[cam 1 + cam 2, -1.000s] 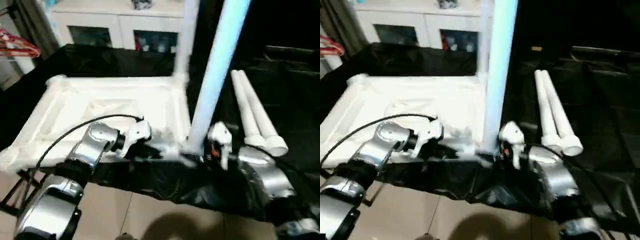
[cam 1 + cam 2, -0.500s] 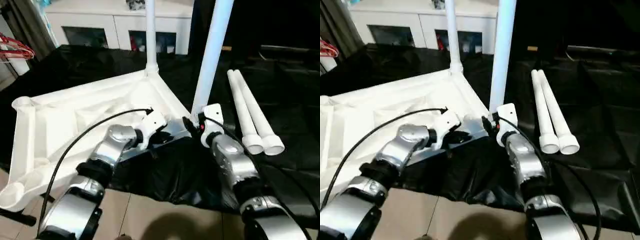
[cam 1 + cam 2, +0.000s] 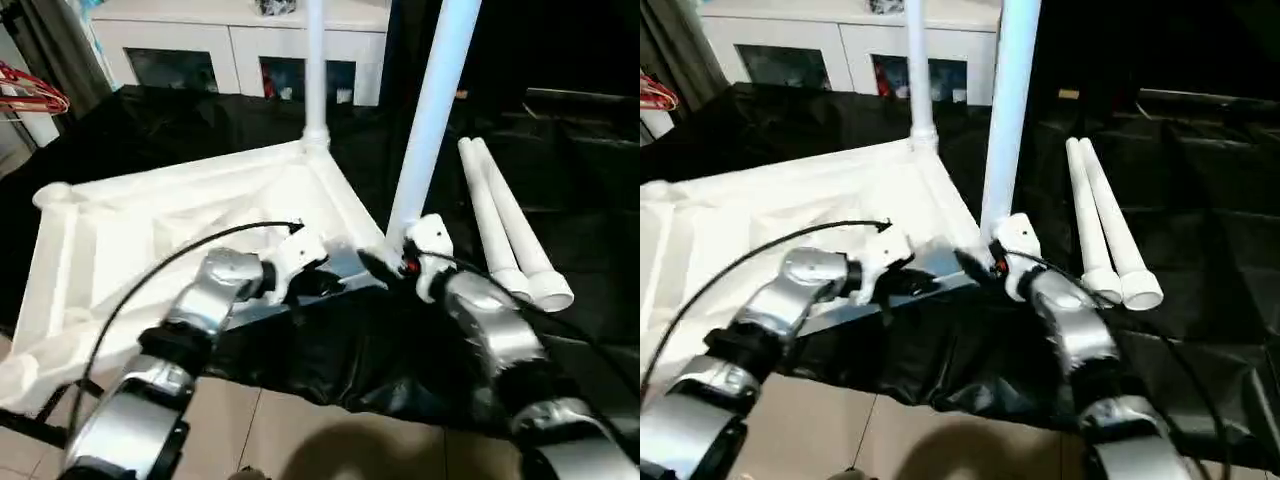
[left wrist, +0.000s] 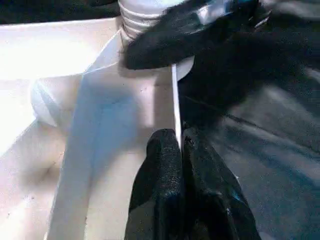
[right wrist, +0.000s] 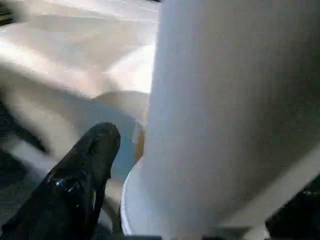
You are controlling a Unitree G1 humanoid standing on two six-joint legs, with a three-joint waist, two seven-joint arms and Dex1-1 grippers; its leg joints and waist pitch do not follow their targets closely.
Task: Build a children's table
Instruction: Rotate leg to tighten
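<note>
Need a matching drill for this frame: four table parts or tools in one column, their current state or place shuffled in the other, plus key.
1. left tool
2. right tool
3. far leg
4. two spare legs

A. lying side by side on the black cloth
B. upright in the tabletop's far corner socket
C. pinching the tabletop's thin edge
D. at the base of the near upright leg

Pairs: 1-C, 2-D, 3-B, 4-A
</note>
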